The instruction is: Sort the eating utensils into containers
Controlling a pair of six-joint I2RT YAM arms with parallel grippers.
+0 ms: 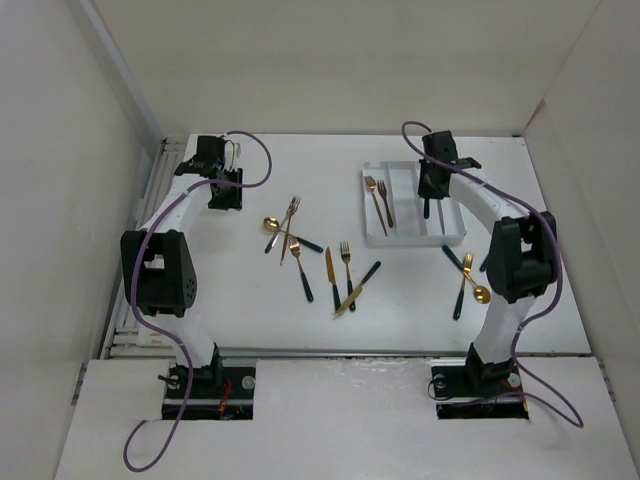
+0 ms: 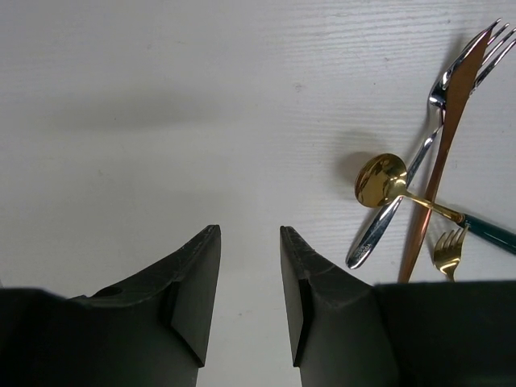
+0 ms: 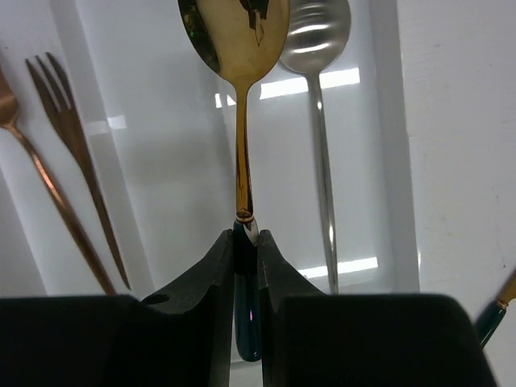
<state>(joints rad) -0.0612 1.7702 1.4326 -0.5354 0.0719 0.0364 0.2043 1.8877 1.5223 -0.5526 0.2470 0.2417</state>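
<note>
The dark-green-handled gold spoon (image 3: 234, 36) is clamped at its neck by the right gripper (image 3: 246, 238) over the shallow white plastic tray (image 3: 385, 121); its long axis is aligned with the tray's length, bowl directed away from the arm bases; the left gripper (image 2: 250, 270) is parted, empty.

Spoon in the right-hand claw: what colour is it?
Gold spoon with dark green handle; clearest in right wrist view.

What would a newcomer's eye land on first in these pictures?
The right gripper, shut on a gold spoon by its dark green handle, holds it over the white tray at the far right, beside a silver spoon lying there. Next come the loose utensils scattered in the middle of the table, and the left gripper, open and empty at the far left.
</note>
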